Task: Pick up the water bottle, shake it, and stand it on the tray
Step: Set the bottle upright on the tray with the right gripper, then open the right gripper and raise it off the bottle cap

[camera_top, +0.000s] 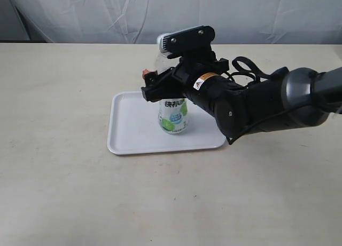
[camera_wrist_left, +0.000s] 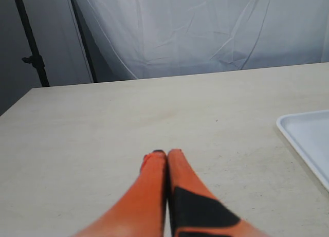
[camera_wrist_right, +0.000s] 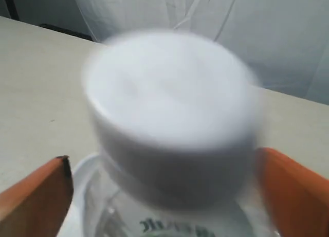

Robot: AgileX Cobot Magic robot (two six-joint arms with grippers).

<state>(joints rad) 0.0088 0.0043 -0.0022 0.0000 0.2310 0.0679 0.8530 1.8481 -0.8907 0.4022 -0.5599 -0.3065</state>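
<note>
Placement stage. The water bottle [camera_top: 173, 117] stands about upright on the tray [camera_top: 128, 134], near its middle, with the lime label facing the exterior view. Its base appears to rest inside the rim, though contact with the tray floor cannot be confirmed. The right claw [camera_wrist_right: 163, 157] reaches across from the right and straddles the bottle below its white cap [camera_wrist_right: 169, 88]. In the right wrist view one orange finger [camera_wrist_right: 36, 193] lies on each side of the clear shoulder, and the picture is blurred. Whether the fingers press on the bottle or stand just clear of it cannot be told. The left claw [camera_wrist_left: 165, 153] has its fingers together on nothing, well above the bare desk [camera_top: 64, 192], with a corner of the tray off to one side.

The step in hand is judged to be setting down and letting go. Done well, it calls for the base to sit flat on the tray before the grip loosens. The fingers should part evenly, so that neither drags the shoulder sideways. The arm should draw back along its own line of approach, without lifting, so the fingers do not catch under the wider cap. A light, tall bottle tips easily, so the motion should be slow
</note>
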